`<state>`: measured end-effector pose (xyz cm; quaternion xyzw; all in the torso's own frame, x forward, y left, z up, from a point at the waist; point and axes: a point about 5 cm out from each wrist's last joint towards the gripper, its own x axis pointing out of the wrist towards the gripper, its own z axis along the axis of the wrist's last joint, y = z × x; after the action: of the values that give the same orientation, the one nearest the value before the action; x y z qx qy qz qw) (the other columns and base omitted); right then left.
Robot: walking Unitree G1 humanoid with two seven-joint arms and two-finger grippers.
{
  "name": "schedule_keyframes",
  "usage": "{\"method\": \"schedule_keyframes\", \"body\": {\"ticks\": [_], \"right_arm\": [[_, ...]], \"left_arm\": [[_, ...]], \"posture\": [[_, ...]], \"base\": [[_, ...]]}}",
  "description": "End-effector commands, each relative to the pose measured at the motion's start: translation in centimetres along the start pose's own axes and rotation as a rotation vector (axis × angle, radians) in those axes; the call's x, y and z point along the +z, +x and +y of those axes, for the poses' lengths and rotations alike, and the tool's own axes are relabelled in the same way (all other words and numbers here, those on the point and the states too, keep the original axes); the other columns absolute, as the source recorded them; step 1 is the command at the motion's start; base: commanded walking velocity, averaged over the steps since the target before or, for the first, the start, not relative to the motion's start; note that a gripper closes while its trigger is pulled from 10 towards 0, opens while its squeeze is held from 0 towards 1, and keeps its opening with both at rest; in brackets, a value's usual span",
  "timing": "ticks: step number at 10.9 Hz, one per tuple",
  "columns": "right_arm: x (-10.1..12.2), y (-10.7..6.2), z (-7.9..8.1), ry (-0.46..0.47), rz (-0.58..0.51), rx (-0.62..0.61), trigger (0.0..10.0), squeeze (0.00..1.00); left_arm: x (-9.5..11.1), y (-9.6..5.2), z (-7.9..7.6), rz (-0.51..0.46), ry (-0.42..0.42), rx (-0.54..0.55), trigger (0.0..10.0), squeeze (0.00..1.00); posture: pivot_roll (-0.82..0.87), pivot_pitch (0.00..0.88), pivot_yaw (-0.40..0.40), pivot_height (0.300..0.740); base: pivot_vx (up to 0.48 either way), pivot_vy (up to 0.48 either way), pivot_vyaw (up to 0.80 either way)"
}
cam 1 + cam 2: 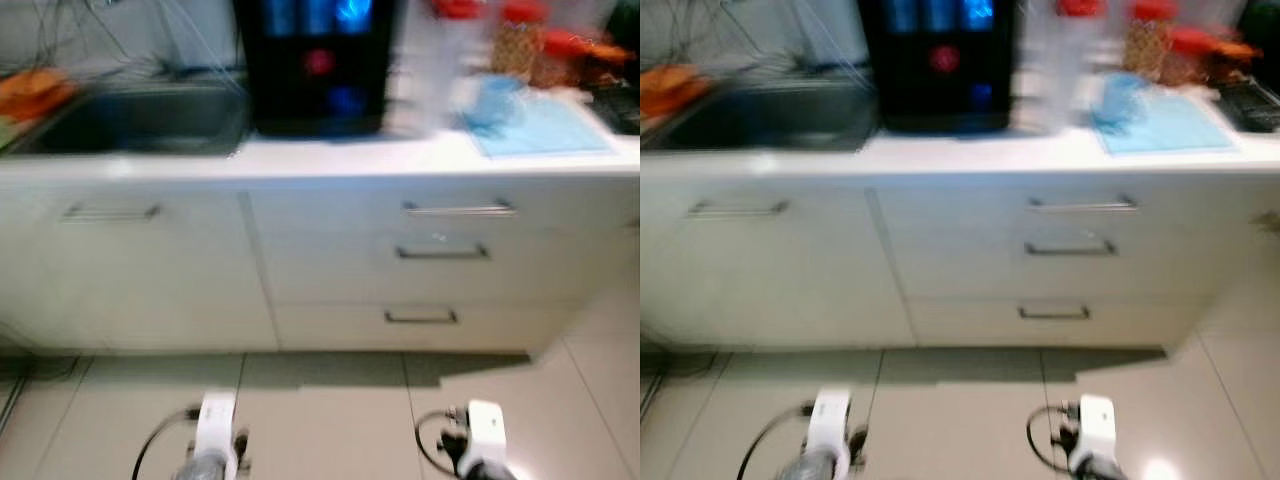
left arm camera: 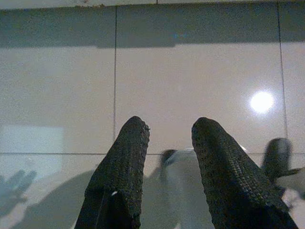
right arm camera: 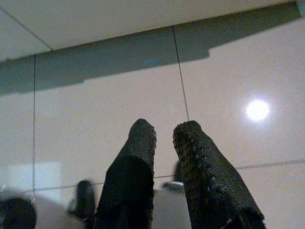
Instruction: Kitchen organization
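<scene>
Above the pale floor tiles [image 2: 62, 86], both arms hang low: left gripper [image 2: 167, 131] fingers parted, empty; right gripper [image 3: 164, 131] narrowly parted, empty. Well ahead and above them: white counter [image 1: 330, 158] with sink [image 1: 140, 120], black appliance [image 1: 315, 65], blue mat [image 1: 540, 128], blurred jars [image 1: 520, 45], drawers [image 1: 440, 255] below.

We face counter [image 1: 330, 158] across tiled floor [image 1: 330, 400]. Both our arms hang low, left gripper [image 2: 167, 143] and right gripper [image 3: 164, 138] each over floor tiles, fingers apart. Ahead of both jaws: cabinet front, door handle [image 1: 108, 212] ahead of left jaws, three stacked drawer handles [image 1: 458, 209] ahead of right jaws. On counter: sink [image 1: 140, 118] beyond left jaws, appliance [image 1: 315, 65] right of sink, mat [image 1: 540, 128] with jars [image 1: 520, 45] behind it, farther right.
</scene>
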<state>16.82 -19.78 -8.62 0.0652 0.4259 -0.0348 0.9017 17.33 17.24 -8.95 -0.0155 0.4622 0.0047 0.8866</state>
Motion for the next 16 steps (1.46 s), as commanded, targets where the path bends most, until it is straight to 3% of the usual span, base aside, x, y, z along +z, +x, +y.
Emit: {"method": "schedule_keyframes", "body": {"ticks": [1, 16], "right_arm": [[-0.32, 0.08, 0.99, 0.008, 0.008, 0.026, 10.0, 0.0], [-0.45, 0.09, 1.31, 0.014, 0.008, 0.031, 10.0, 0.0]], "left_arm": [[0.89, 0.04, 1.03, -0.027, -0.001, 0.03, 10.0, 0.0], [0.83, -0.01, 1.34, -0.027, -0.012, 0.042, 10.0, 0.0]], "posture": [[0.01, 0.0, 0.086, 0.74], [0.02, 0.0, 0.089, 0.74]], "base": [[0.0, 0.48, 0.0], [0.0, 0.48, 0.0]]}}
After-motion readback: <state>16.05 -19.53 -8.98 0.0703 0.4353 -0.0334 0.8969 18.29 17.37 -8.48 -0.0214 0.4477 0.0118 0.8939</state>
